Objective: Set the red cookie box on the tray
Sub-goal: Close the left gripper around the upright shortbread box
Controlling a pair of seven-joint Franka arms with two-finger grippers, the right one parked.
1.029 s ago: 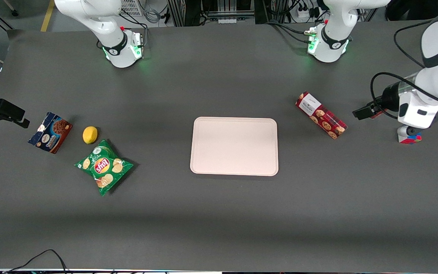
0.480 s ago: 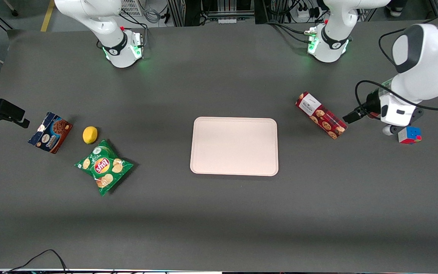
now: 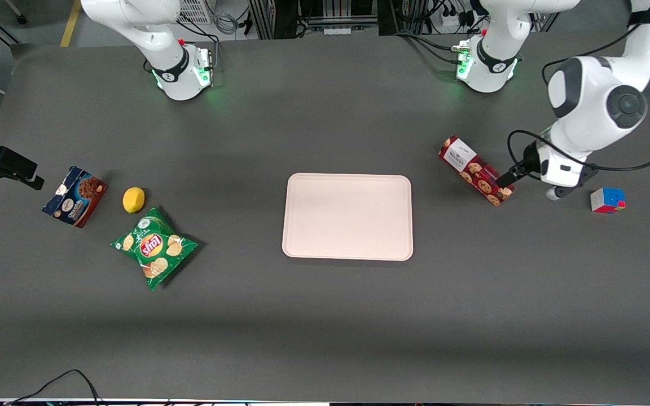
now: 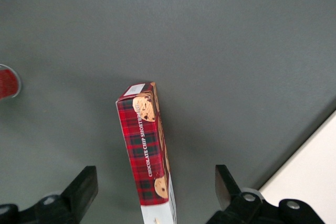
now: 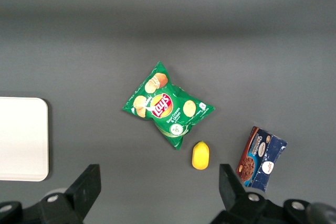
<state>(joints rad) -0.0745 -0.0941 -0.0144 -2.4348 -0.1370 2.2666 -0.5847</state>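
above red cookie box point(image 4: 146, 156), gaping gripper point(image 4: 152, 192)

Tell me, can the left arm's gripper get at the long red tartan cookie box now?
Probably yes: the gripper hangs open at one end of the red tartan cookie box, fingers either side, nothing between.

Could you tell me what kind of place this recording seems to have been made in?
Probably a robotics lab. Two arm bases are bolted to a dark grey table, with cables and equipment racks past its edge. Test items lie spread out: a tray and a red cookie box, which the open tool is nearing.
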